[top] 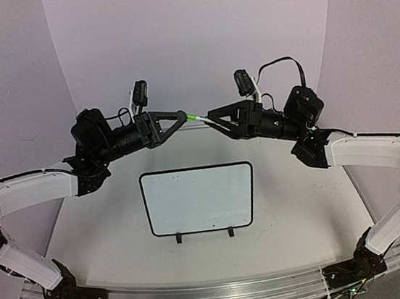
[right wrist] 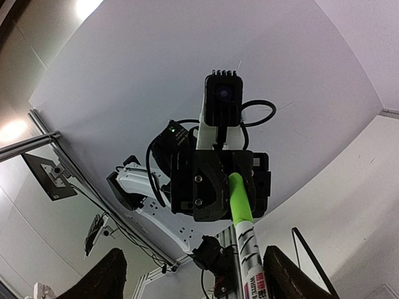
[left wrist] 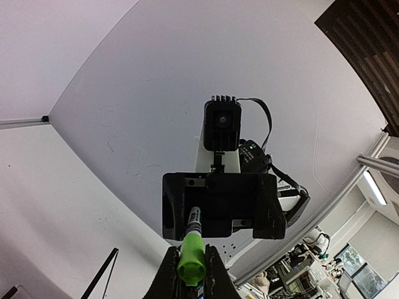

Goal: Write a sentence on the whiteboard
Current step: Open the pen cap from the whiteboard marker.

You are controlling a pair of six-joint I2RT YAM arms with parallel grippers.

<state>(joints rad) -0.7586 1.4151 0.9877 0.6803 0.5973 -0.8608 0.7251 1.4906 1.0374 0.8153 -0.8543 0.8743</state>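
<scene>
Both arms are raised and meet tip to tip above the table. My left gripper (top: 181, 114) (left wrist: 190, 269) is shut on the green cap (left wrist: 191, 261) of a marker (top: 203, 119). The marker's white printed barrel (right wrist: 250, 261) runs on between the fingers of my right gripper (top: 212, 115) (right wrist: 194, 255). Those fingers stand wide apart, and the barrel lies nearer one of them. The whiteboard (top: 201, 215) stands upright below, black-bordered, with two black feet at its bottom edge. I see no sentence on it; its surface looks blank.
A curved pale backdrop (top: 193, 33) closes off the far side of the table. An aluminium rail (top: 218, 293) runs along the near edge between the two arm bases. A black corner of the whiteboard's border (right wrist: 305, 249) shows in the right wrist view.
</scene>
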